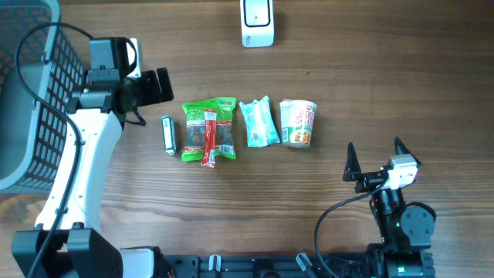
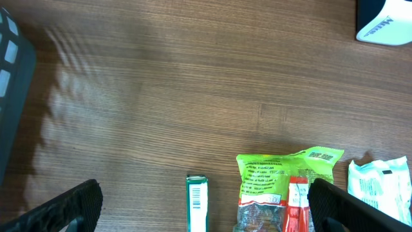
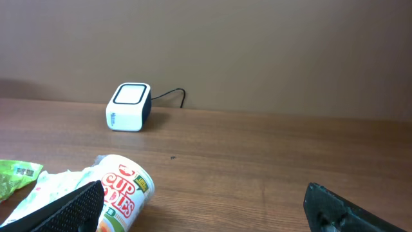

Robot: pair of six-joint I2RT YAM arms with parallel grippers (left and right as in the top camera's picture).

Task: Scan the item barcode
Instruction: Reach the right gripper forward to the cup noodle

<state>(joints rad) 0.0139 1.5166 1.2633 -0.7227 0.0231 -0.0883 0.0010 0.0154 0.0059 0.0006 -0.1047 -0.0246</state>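
Right now my left tool (image 1: 157,86) is released, its fingers (image 2: 71,206) spread wide with nothing between them. It hangs over bare wood toward the left edge of the table (image 1: 386,69), just beside the dark mesh basket (image 1: 31,100) that fills the far left corner. The goods lie in a row across the middle of the table, none of them in my grasp. Nearest my left tool is a small green box (image 1: 168,134). Next comes a green snack bag (image 1: 208,123), and a red stick packet (image 1: 209,143) lies on top of it with its end past the bag's near side. After that comes a pale teal pouch (image 1: 259,122), and last a cup of noodles (image 1: 298,122) on its side, close against the pouch; I cannot tell whether the two touch. The white barcode scanner (image 1: 257,22) sits at the far edge, about midway along it, well apart from the row, and its dark cable (image 3: 170,95) runs off behind it. My right tool (image 1: 374,147) is likewise released and empty, its fingers pointing toward the far edge. It sits by the near right corner, apart from the cup.
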